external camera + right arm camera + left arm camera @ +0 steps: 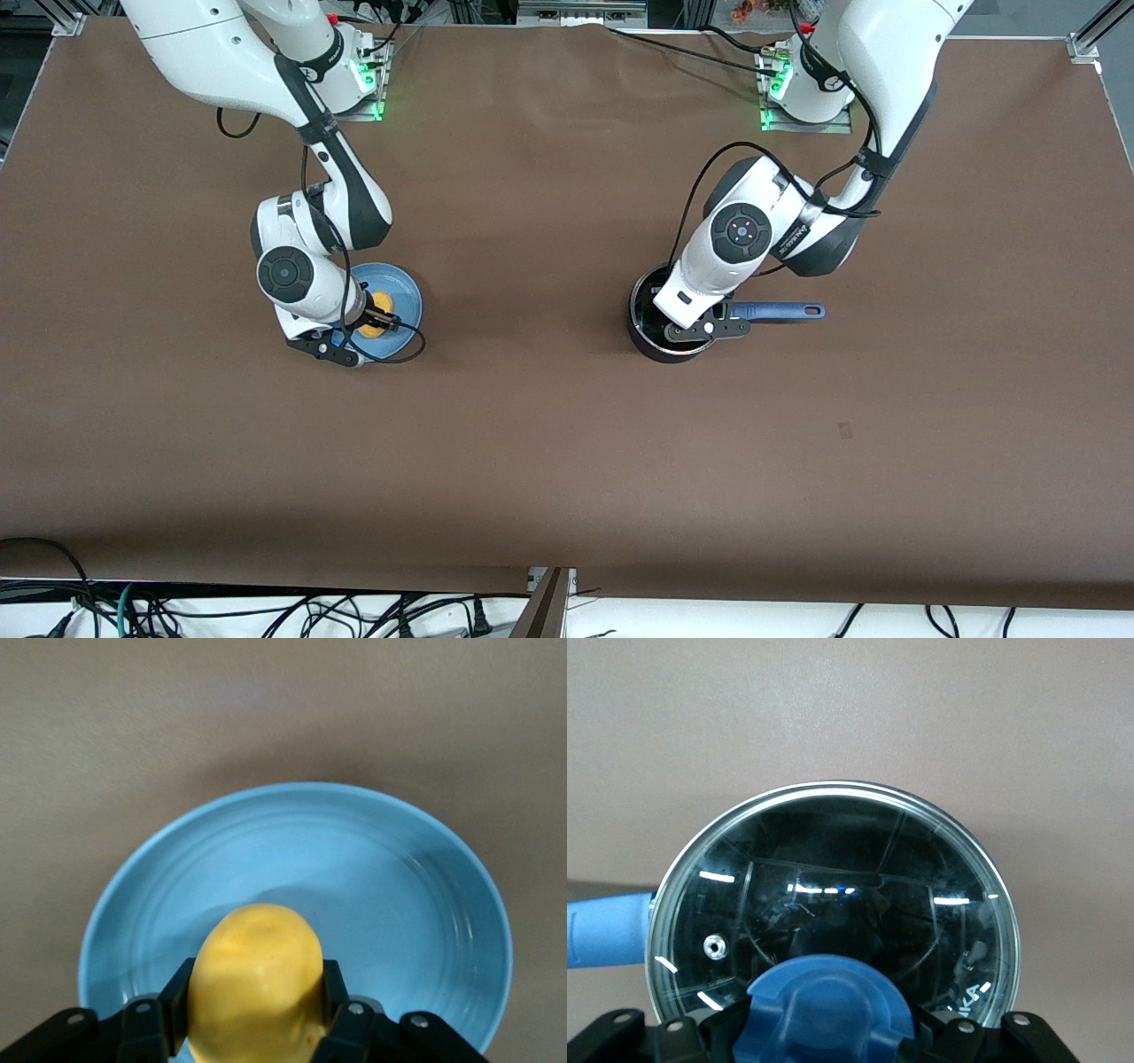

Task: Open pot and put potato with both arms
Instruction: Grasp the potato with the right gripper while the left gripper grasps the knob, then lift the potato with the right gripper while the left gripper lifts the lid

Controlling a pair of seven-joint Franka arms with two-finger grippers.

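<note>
Clear glass lid (pixel 833 895) on black round pot (pixel 660 341), blue knob (pixel 826 1010) clamped by left pincer (pixel 700 330); right pincer (pixel 376 317) closed on yellow potato (pixel 257 988) over light-blue plate (pixel 399 868). Lifting, dropping remain.

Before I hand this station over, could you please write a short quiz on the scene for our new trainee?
1. True or false: the lid is already off the pot.
2. What does the right gripper have between its jaws?
A. the pot handle
B. the potato
C. the plate rim
3. Fill in: the left gripper is at the lid's blue ____.

Key
1. False: the lid sits on the pot.
2. B: the jaws sit on either side of the potato, over the plate.
3. knob.
</note>
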